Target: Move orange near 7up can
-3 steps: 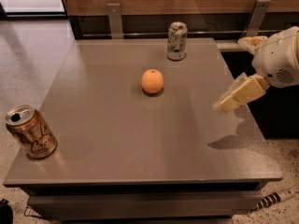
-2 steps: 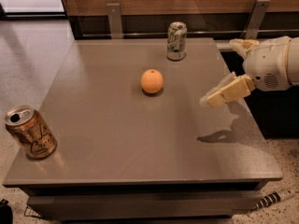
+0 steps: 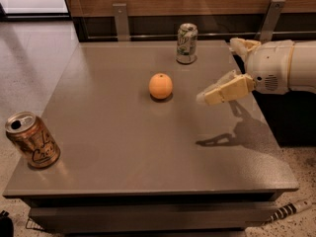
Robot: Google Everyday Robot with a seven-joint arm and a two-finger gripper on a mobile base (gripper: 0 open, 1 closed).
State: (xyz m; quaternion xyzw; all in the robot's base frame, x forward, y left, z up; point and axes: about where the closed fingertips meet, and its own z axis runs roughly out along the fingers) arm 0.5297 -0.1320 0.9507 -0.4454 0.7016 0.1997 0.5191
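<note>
The orange (image 3: 161, 86) sits on the grey table (image 3: 123, 147), a little behind its middle. The 7up can (image 3: 187, 43), silver-white with green markings, stands upright near the table's back edge, behind and slightly right of the orange. My gripper (image 3: 216, 71) reaches in from the right, hovering above the table to the right of the orange and apart from it. Its cream fingers (image 3: 224, 90) are spread open and hold nothing.
A copper-gold can (image 3: 32, 139) with dark script lettering stands upright at the table's front left corner. A wood-panelled wall with metal posts (image 3: 121, 21) runs behind the table. A striped cable (image 3: 286, 212) lies on the floor at the lower right.
My gripper has moved left across the table toward the orange. The orange and both cans have not moved.
</note>
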